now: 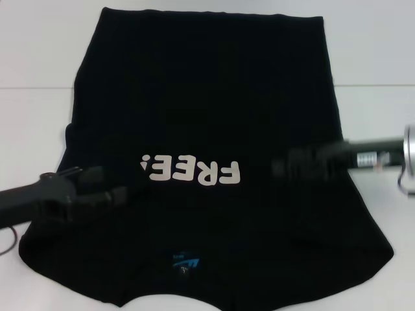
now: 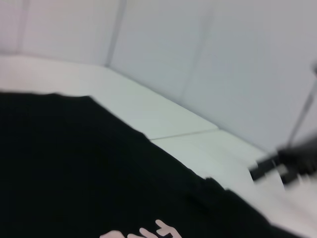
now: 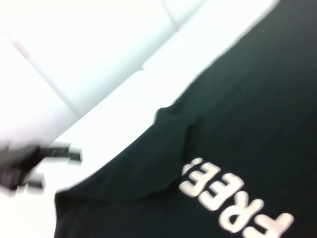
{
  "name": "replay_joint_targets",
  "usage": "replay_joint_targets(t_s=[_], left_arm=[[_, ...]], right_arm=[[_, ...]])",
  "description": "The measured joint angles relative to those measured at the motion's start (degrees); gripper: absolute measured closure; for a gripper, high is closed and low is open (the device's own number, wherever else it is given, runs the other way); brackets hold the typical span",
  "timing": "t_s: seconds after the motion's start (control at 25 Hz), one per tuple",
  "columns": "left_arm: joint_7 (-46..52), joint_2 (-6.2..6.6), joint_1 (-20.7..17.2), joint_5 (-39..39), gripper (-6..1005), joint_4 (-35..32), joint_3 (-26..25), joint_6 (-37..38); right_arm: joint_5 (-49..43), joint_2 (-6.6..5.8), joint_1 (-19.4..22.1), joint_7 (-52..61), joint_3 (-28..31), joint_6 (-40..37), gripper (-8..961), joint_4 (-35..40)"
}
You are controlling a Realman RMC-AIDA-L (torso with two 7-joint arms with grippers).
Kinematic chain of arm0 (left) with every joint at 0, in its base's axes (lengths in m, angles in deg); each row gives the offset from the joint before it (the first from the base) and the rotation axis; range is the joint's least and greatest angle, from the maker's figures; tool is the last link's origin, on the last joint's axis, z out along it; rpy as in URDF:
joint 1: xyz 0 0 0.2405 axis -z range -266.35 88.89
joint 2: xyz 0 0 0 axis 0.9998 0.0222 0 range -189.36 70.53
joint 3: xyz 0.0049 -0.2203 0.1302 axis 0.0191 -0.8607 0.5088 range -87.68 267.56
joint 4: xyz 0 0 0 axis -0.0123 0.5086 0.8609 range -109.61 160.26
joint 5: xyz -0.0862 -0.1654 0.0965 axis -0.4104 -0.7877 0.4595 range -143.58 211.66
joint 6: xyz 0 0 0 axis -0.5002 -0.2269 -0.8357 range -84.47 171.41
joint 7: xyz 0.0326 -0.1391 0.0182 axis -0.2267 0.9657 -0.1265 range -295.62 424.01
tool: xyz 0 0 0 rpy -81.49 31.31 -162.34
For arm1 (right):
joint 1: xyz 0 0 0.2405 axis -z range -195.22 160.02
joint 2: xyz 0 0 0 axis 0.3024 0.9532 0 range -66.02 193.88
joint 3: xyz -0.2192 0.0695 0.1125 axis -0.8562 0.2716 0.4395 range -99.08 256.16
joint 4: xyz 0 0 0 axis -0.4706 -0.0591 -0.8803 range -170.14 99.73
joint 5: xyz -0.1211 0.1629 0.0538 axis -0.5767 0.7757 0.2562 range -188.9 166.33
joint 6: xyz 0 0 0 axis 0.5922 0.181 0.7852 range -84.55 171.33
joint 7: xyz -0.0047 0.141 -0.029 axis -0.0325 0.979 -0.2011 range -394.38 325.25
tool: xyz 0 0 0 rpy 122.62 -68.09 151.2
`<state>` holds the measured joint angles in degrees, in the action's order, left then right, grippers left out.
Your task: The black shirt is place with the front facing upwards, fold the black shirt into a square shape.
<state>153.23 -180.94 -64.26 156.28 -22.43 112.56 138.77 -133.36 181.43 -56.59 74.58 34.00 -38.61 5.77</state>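
Item: large black cloth T-shirt (image 1: 214, 110), white "FREE!" lettering (image 1: 192, 171) upward, spread on white table (image 1: 369, 52). Left gripper (image 1: 120, 194) beside lettering, right gripper (image 1: 292, 165) opposite; left open, right opening. Step judged: sleeve fold. Next: grasp side edges.

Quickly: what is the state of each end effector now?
Left end effector: over the black shirt, near the lettering; open.
Right end effector: over the shirt; opening.
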Motion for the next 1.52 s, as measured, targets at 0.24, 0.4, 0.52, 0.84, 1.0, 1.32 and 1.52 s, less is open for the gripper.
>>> replay_joint_targets(t_s=[0.24,0.4,0.52,0.84,1.0,1.32,1.52], left_arm=[[18.79,2.59,0.70,1.28,78,-0.28,-4.12,2.06],[31.90,5.20,1.71,5.49,76,-1.03,-6.68,5.19],[41.21,6.81,3.45,12.58,77,-2.33,-9.01,7.28],[51.52,9.38,5.72,23.10,84,-5.13,-13.83,11.31],[55.20,9.84,6.58,28.10,86,-5.14,-13.77,10.14],[56.23,9.51,6.35,31.52,91,-3.26,-12.39,5.37],[56.17,9.45,6.29,33.18,94,-2.75,-12.33,4.20]], right_arm=[[7.30,2.62,5.73,-25.93,-0.87,2.05,244,-5.74],[10.27,2.48,7.13,-37.94,-0.70,2.13,223,-10.02],[10.38,2.65,7.66,-44.04,-0.74,1.86,220,-11.77],[10.06,2.58,7.82,-53.26,-2.08,1.56,210,-15.15],[10.19,2.53,7.87,-54.30,-2.12,1.97,135,-15.76],[10.30,2.47,7.92,-54.34,-2.14,2.40,117,-15.76],[10.27,2.55,7.95,-54.36,-2.13,2.65,117,-15.76]])
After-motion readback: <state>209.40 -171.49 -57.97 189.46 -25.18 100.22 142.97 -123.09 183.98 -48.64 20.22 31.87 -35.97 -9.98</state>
